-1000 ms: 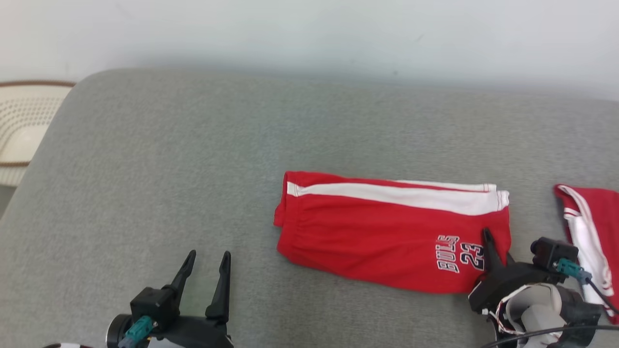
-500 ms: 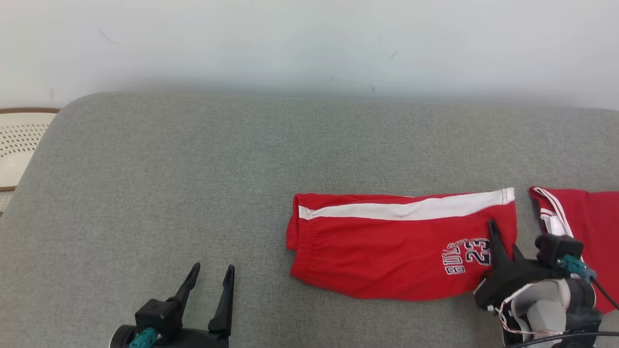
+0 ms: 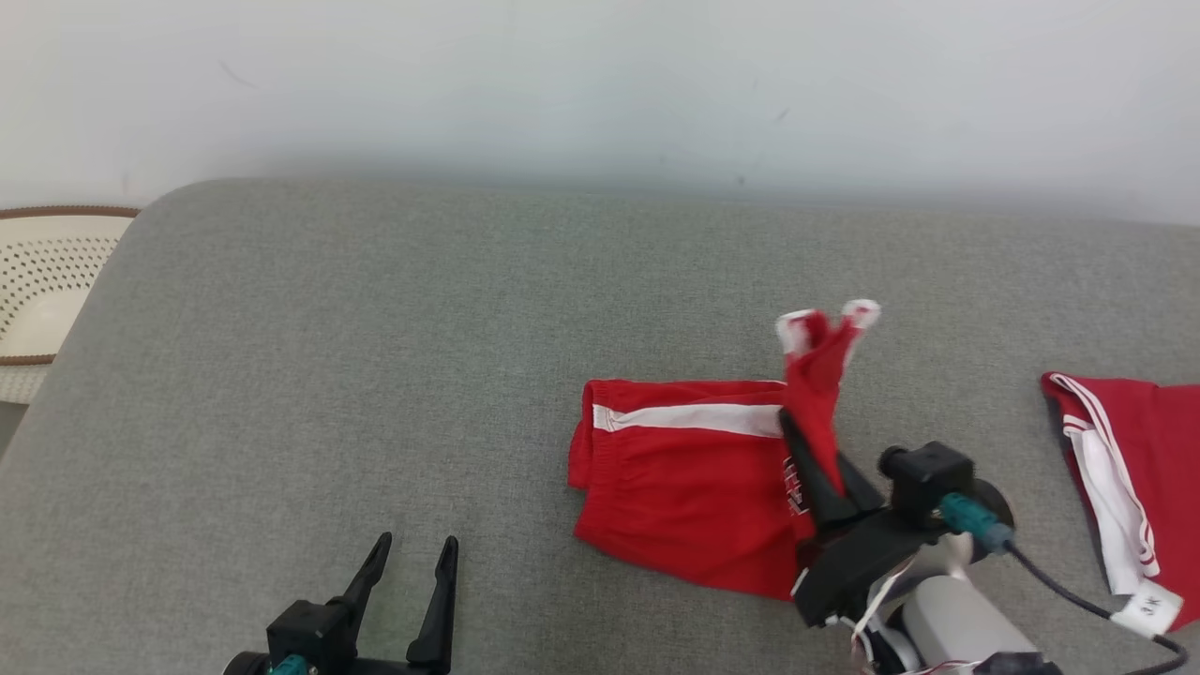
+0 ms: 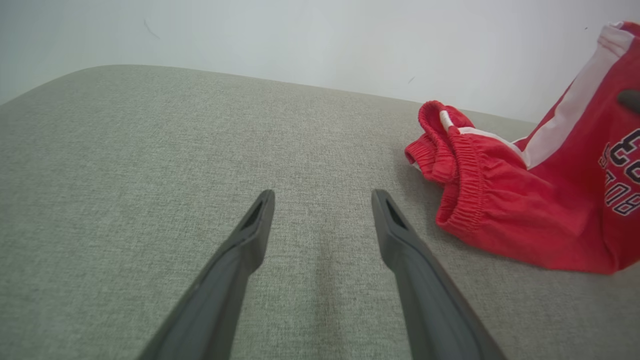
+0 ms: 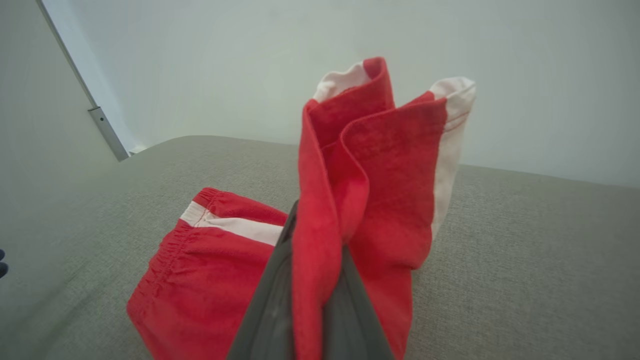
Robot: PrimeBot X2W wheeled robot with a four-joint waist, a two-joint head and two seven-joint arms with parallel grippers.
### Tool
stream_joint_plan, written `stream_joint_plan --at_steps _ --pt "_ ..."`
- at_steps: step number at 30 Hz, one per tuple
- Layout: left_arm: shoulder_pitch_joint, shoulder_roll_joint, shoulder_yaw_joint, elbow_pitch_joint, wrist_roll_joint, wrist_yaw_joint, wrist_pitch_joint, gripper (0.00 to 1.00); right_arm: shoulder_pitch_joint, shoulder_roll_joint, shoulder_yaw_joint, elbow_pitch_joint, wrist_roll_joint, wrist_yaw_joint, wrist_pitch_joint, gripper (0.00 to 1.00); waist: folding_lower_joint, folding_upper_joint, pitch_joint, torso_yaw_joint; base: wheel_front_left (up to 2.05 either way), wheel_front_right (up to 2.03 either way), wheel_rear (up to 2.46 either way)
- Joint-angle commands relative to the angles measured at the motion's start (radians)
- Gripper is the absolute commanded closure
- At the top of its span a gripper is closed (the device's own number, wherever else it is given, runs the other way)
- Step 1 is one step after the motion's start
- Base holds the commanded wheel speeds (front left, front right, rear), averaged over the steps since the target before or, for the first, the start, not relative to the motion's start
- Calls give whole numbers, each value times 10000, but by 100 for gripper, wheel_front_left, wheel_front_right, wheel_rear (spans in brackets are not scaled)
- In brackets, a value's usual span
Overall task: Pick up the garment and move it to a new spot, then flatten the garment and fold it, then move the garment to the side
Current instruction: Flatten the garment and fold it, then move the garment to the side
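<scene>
The garment, red shorts (image 3: pixel 684 478) with a white side stripe, lies on the grey cushion (image 3: pixel 375 356) right of centre. My right gripper (image 3: pixel 795 433) is shut on the leg end and holds it up, so the hems (image 3: pixel 825 328) stand above the waistband half. The right wrist view shows that cloth (image 5: pixel 370 165) pinched between the right gripper (image 5: pixel 317 240) fingers. At the lower left, my left gripper (image 3: pixel 412 555) is open and holds nothing. In the left wrist view the left gripper (image 4: pixel 322 197) hovers over bare cushion, left of the shorts' waistband (image 4: pixel 465 175).
A second red and white garment (image 3: pixel 1139 469) lies at the right edge of the cushion. A cream perforated basket (image 3: pixel 37 281) stands beyond the cushion's left end. A pale wall (image 3: pixel 600 84) runs behind the cushion.
My right gripper has moved left and up with the shorts' leg end, raising it over the waistband half. The left gripper has stayed still. The camera has shifted a little.
</scene>
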Motion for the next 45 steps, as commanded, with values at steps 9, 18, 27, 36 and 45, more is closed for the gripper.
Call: stream_joint_plan --at_steps 9,18,27,36,45 --pt "-59 16 -222 -12 -285 86 -4 0 -626 264 1624 753 476 0 1 100 0 0 222 606 0 0 0" --pt "-139 13 -421 31 -354 171 -4 0 -1154 656 2417 1679 680 0 -1 32 0 0 335 1257 0 0 0" --pt "6 13 -217 -72 -329 310 -4 0 -1070 687 2480 959 1140 0 1 0 0 0 349 1057 0 0 0" --pt "-156 16 -361 -167 -361 323 -4 0 -413 255 321 1111 1298 0 3 0 0 0 405 791 0 0 0" --pt "-292 16 -473 -185 -327 317 -4 0 -260 169 -496 2193 1035 0 3 0 0 0 570 918 0 0 0"
